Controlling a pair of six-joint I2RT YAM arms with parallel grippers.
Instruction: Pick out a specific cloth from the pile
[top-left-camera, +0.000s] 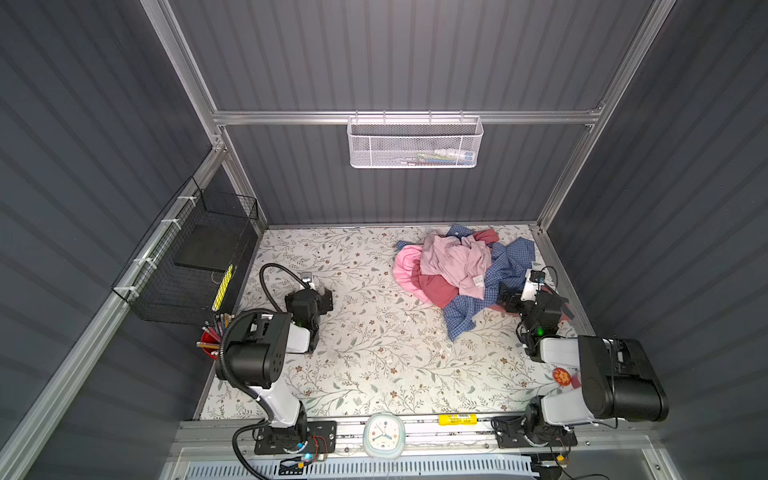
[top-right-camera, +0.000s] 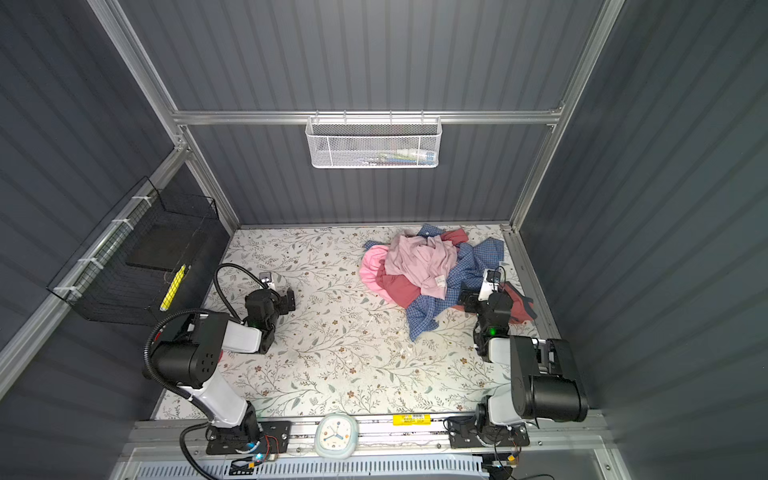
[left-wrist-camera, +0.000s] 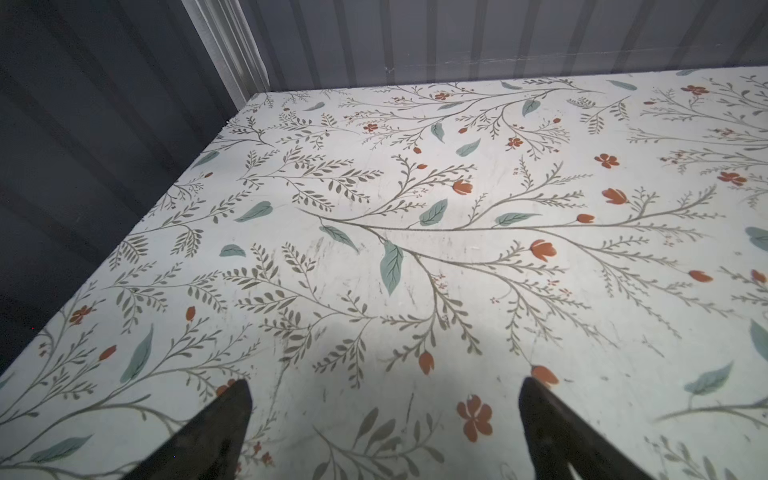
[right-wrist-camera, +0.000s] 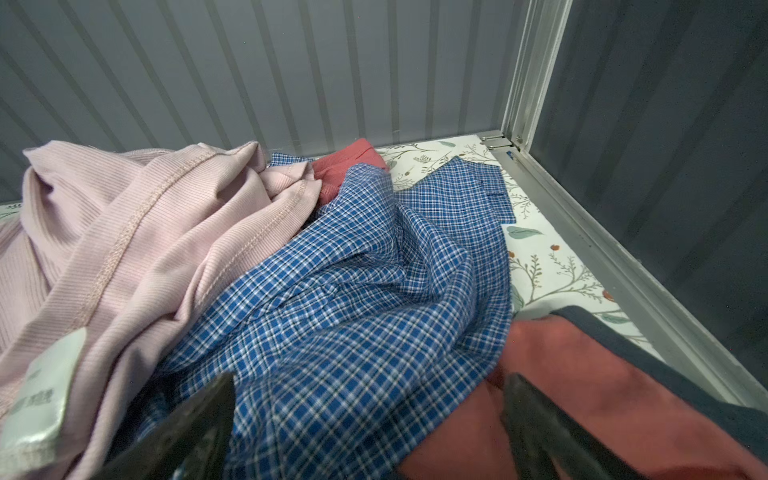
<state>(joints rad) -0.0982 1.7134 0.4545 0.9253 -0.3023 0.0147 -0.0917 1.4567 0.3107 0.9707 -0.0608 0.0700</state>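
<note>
Rose-red is the target: the cloth (top-left-camera: 436, 289) peeks out at the seven o'clock edge of the pile (top-right-camera: 432, 266), tucked under the pale pink garment (top-left-camera: 457, 257). The right gripper (right-wrist-camera: 370, 378), jaws apart, sits at the pile's four o'clock over the checked shirt (right-wrist-camera: 353, 291) and a dark-trimmed red piece (right-wrist-camera: 582, 374). Close here and it likely bags the wrong one. The left gripper (left-wrist-camera: 384, 382), wide apart and empty, hangs well off at nine o'clock.

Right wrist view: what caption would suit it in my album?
Open fingers at the pile: a checked shirt lies between a pink top and red fabric.
</note>
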